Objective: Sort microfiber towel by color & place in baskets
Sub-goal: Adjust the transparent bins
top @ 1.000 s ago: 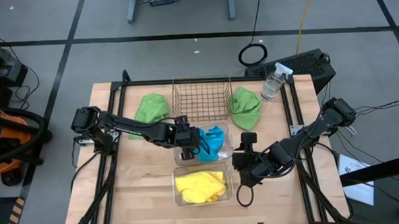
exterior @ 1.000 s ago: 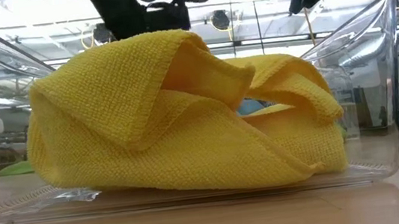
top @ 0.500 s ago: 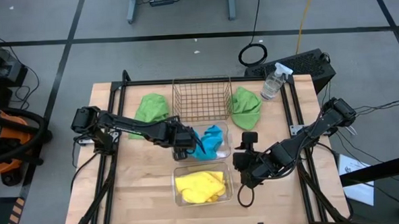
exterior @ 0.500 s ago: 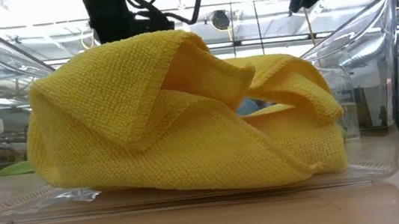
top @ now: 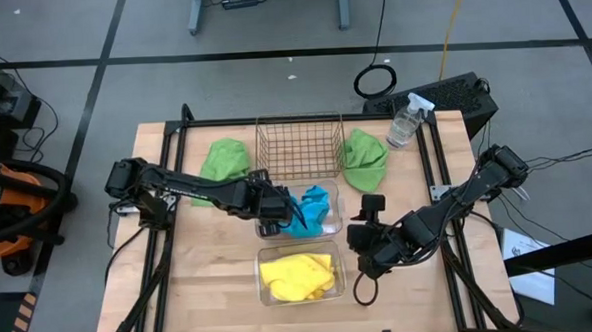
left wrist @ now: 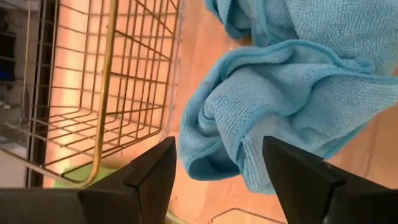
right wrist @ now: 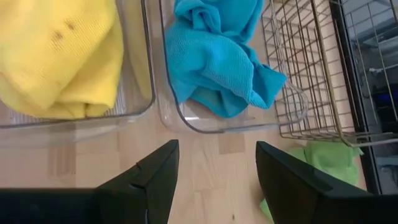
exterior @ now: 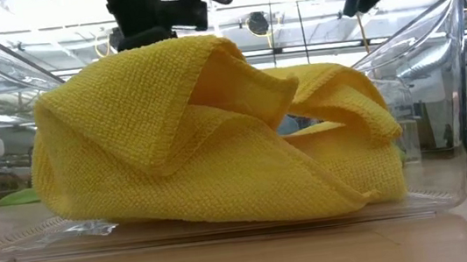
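Two clear plastic baskets and one copper wire basket [top: 298, 146] are set near the middle of the table [top: 211, 280]. The yellow towels [top: 297, 276] are bundled inside the near clear basket [top: 266, 293], where they are lying clear of its side walls in the low view. The blue towels [top: 311, 211] are heaped in the middle clear basket [top: 335, 220], which is placed between the yellow one and the wire basket. One green towel [top: 226, 158] is left on the table just beside the wire basket on the left arm's side, and the other green towel [top: 364, 158] is left just beside it on the right arm's side; no towel is seen inside the wire basket. A clear spray bottle [top: 404, 121] is laid at the far right corner of the table, near the second green towel. The left gripper [left wrist: 217, 180] is held at the left edge of the blue towels' basket, its fingers spread wide with nothing between them and the blue cloth seen just beyond the tips. The right gripper [right wrist: 214, 180] is held over bare table to the right of the two clear baskets, its fingers likewise parted wide and nothing gripped.
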